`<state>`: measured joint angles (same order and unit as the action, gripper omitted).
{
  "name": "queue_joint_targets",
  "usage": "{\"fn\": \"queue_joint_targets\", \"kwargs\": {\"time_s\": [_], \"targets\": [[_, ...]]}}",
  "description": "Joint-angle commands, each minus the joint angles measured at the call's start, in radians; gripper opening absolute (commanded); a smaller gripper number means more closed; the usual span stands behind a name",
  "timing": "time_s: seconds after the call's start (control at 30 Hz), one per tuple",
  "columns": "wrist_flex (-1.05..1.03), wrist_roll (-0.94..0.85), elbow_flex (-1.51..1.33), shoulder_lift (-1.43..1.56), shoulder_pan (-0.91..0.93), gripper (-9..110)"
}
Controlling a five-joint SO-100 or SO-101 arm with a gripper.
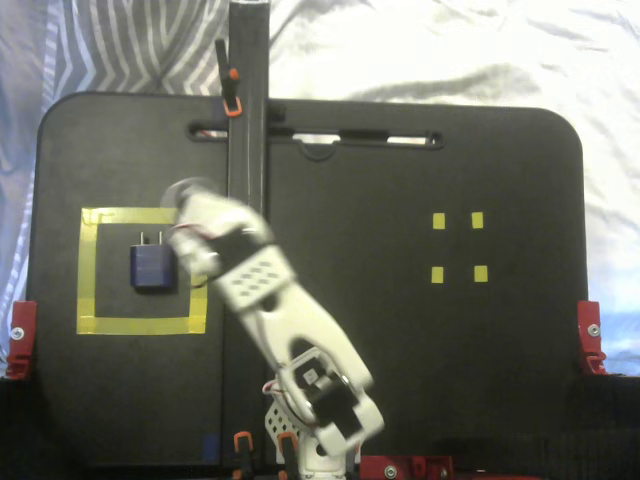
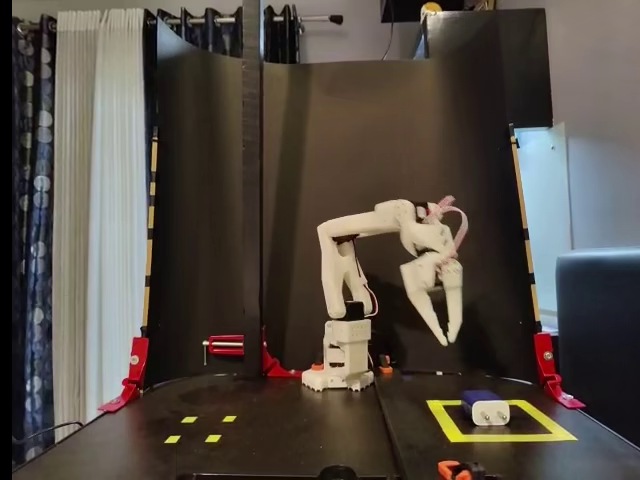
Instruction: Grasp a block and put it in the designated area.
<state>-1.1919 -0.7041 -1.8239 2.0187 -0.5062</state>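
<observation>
A dark blue block with a white end and two small prongs lies inside the yellow tape square at the left of the black board. In the other fixed view the block lies in the square at the front right. My gripper hangs in the air well above the block and a little left of it, fingers pointing down, slightly apart and empty. From above, the gripper is blurred, near the square's top right corner.
Four small yellow markers sit on the right of the board, at the front left in the other fixed view. A black upright post stands behind the arm. Red clamps hold the board's sides.
</observation>
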Motion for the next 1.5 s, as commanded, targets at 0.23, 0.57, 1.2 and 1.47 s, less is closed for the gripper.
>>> {"fn": "queue_joint_targets", "kwargs": {"time_s": [0.23,0.57,1.2,1.47], "targets": [[0.249,0.026,-0.175,0.307,0.222,0],[0.497,0.1,-0.488,0.586,0.311,0],[0.712,0.356,-0.954,1.057,0.394,1],[0.839,0.499,-1.17,1.184,0.446,3]]}}
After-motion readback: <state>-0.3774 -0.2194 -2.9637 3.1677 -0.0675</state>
